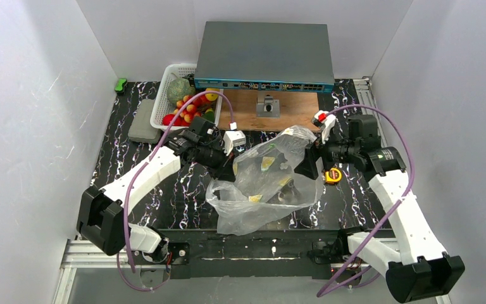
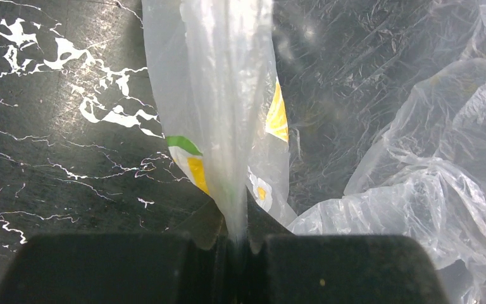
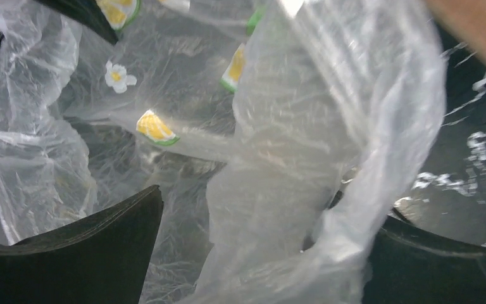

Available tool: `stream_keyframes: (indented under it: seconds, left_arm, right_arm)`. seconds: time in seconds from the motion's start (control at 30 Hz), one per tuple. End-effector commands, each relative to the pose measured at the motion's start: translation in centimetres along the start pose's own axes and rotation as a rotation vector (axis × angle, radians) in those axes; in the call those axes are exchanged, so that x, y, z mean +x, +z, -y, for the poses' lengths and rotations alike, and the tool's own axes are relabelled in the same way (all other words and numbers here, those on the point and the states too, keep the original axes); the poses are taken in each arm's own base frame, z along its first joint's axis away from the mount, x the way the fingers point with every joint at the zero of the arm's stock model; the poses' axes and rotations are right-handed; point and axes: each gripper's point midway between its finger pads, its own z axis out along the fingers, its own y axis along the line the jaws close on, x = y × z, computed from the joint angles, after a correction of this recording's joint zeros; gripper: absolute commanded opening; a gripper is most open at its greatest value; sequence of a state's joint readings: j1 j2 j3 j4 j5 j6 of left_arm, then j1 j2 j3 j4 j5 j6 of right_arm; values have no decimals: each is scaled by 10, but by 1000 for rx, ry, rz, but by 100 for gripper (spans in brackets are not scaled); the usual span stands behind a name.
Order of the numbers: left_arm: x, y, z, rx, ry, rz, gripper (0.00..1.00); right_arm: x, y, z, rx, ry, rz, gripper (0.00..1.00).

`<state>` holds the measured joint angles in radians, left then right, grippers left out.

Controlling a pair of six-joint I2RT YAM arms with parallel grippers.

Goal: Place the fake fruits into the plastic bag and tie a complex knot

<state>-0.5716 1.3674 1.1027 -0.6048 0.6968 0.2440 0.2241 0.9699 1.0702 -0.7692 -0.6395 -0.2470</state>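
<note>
The plastic bag (image 1: 262, 187), clear with lemon-slice and flower prints, lies crumpled and open at the table's middle. My left gripper (image 1: 226, 172) is shut on a stretched strip of the bag's left rim, seen in the left wrist view (image 2: 235, 218), where the bag (image 2: 221, 95) rises from the closed jaws. My right gripper (image 1: 308, 166) is open at the bag's right rim; in the right wrist view (image 3: 259, 253) a fold of the bag (image 3: 291, 190) lies between the wide-apart fingers (image 3: 88, 247). The fake fruits (image 1: 190, 104) sit in the white basket (image 1: 162, 104). Something dark shows inside the bag (image 1: 285, 193).
A grey network box (image 1: 262, 57) stands at the back above a wooden board (image 1: 291, 107). A yellow tape measure (image 1: 333, 175) lies right of the bag. A grey block (image 1: 143, 120) and a green object (image 1: 121, 83) lie at the back left.
</note>
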Motion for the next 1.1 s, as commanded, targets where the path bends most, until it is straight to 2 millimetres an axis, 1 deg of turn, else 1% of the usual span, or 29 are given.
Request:
stream_keyframes:
  seconds: [0.0, 0.03, 0.07, 0.1, 0.13, 0.17, 0.2, 0.23, 0.33, 0.37, 0.43, 0.5, 0.57, 0.63, 0.7, 0.77, 0.8, 0.83, 0.87, 0.93, 0.97, 1.0, 1.07]
  left_arm:
    - [-7, 1, 1, 24, 28, 16, 0]
    - [-7, 3, 0, 22, 26, 15, 2]
    - [-7, 3, -1, 22, 24, 14, 5]
    - [-8, 2, -1, 22, 23, 14, 10]
    - [-10, -1, 1, 22, 29, 21, 17]
    - [-16, -7, 5, 21, 43, 36, 25]
    - [-19, -14, 9, 19, 52, 51, 34]
    - [-25, -23, 14, 11, 63, 75, 53]
    - [-42, -55, 27, -31, 63, 168, 95]
    - [-48, -68, 33, -33, 66, 207, 98]
    - [-59, -91, 43, -46, 68, 275, 98]
    - [-69, -114, 41, -103, 37, 343, 98]
    - [-75, -136, 32, -181, 4, 403, 98]
    - [-76, -156, 13, -268, -45, 450, 98]
    - [-72, -175, -19, -371, -124, 476, 98]
    - [-64, -194, -55, -455, -234, 491, 98]
    - [-58, -206, -77, -498, -299, 501, 96]
    - [-50, -212, -102, -533, -377, 496, 94]
    - [-44, -221, -122, -572, -425, 490, 90]
    - [-29, -228, -159, -607, -512, 453, 83]
    - [-23, -228, -175, -618, -526, 419, 77]
    - [-16, -227, -190, -638, -549, 389, 72]
    - [-12, -221, -212, -631, -563, 359, 65]
  right_arm:
    - [26, 9, -18, -114, 64, -52, 94]
    - [28, 11, -18, -114, 76, -51, 81]
    - [28, 12, -18, -115, 88, -47, 65]
    - [27, 12, -20, -124, 104, -45, 47]
    - [27, 11, -22, -128, 125, -45, 24]
    - [25, 11, -22, -121, 152, -48, 8]
    - [25, 9, -22, -108, 187, -54, 1]
    - [25, 8, -22, -93, 222, -63, 1]
    - [27, 2, -26, -62, 314, -74, 1]
    - [28, 1, -28, -55, 347, -73, 1]
    - [31, -2, -31, -39, 394, -71, 1]
    - [33, -5, -32, -17, 438, -72, 1]
    - [33, -8, -33, 11, 479, -69, 1]
    - [33, -11, -31, 43, 513, -61, 1]
    - [30, -14, -32, 62, 531, -36, 1]
    - [27, -16, -30, 81, 543, -11, 1]
    - [25, -17, -30, 90, 547, 3, 1]
    - [24, -18, -29, 96, 548, 14, 1]
    - [24, -18, -29, 100, 548, 21, 1]
    - [22, -17, -27, 108, 547, 33, 1]
    - [20, -18, -25, 117, 543, 39, 1]
    - [18, -19, -22, 132, 540, 46, 1]
    - [14, -20, -18, 151, 529, 59, 1]
